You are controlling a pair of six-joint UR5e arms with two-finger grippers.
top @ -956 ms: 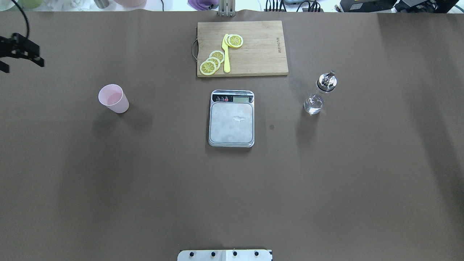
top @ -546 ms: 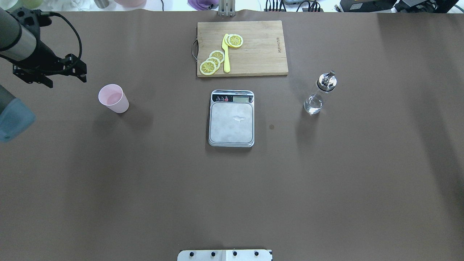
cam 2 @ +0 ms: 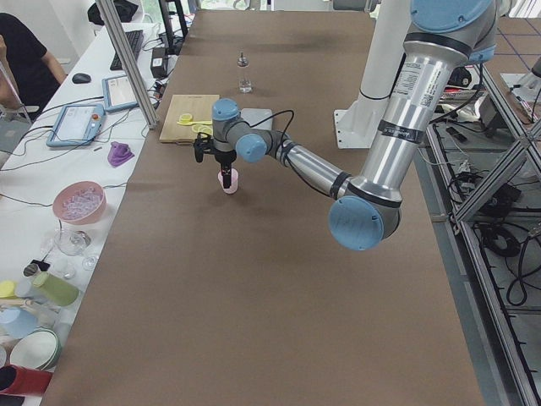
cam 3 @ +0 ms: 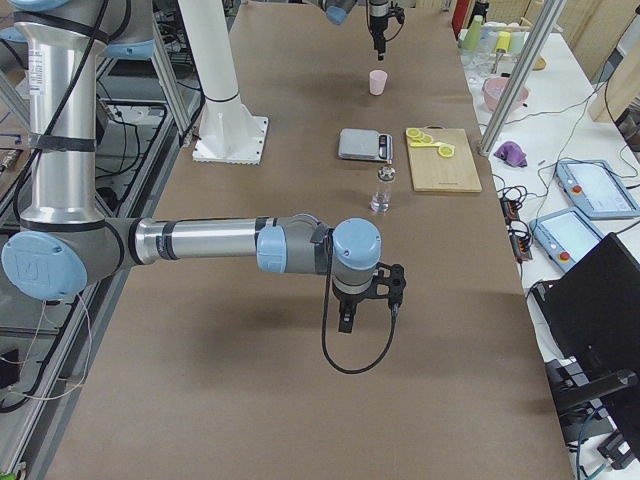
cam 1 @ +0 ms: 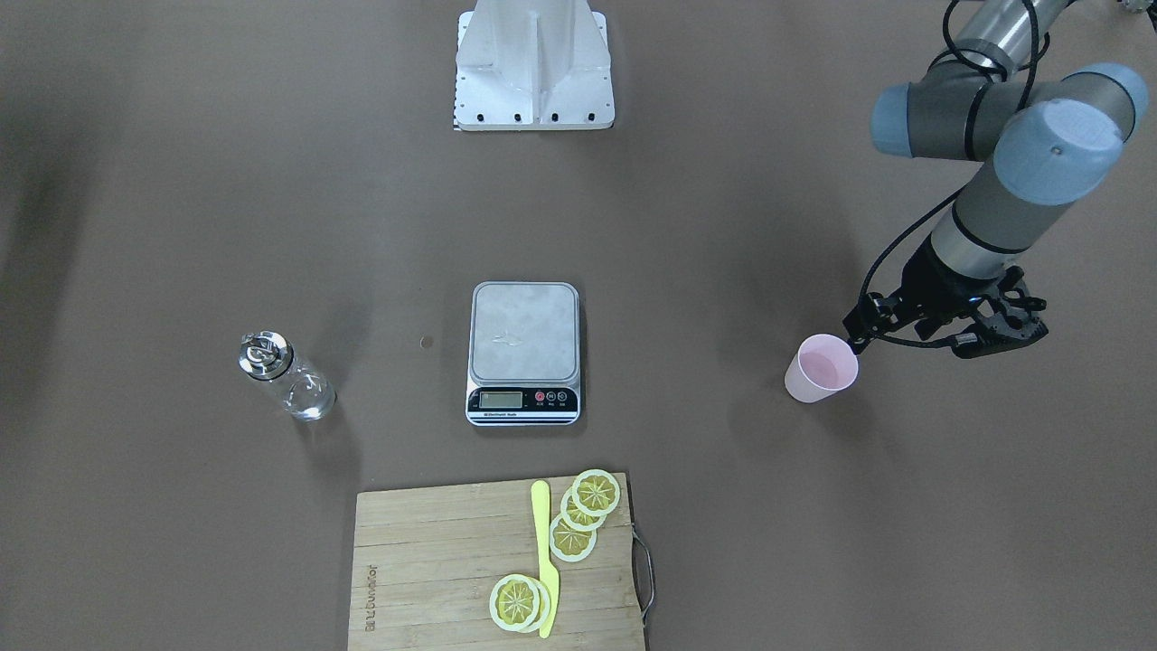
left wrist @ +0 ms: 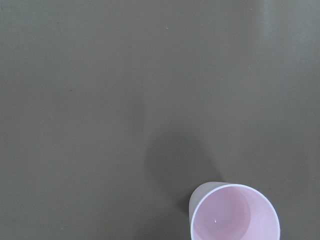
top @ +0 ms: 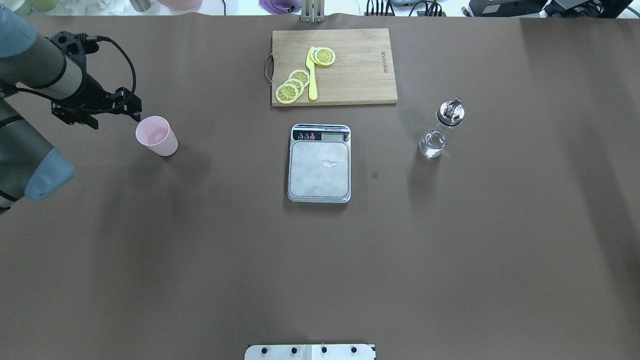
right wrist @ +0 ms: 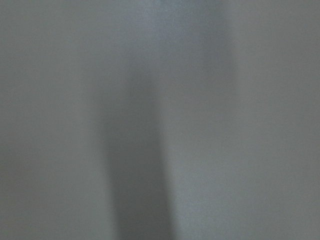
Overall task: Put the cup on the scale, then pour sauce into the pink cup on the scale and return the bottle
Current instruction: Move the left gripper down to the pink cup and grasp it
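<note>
The pink cup [top: 156, 136] stands upright on the brown surface [top: 320, 260], at the left in the overhead view, well apart from the scale [top: 319, 164] in the middle. The bottle [top: 441, 129] stands to the right of the scale. My left tool [top: 115, 118] hangs just at the upper left of the cup, fingers apart, holding nothing. My right tool [cam 3: 365, 310] shows only in the side view; fingers apart or together, I cannot tell.

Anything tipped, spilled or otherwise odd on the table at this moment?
Nothing tipped or spilled: the cup and bottle stand upright, apart from the scale. Only oddities: a small pale smear or glint on the scale's platform, and a dark spot on the table beside it.
</note>
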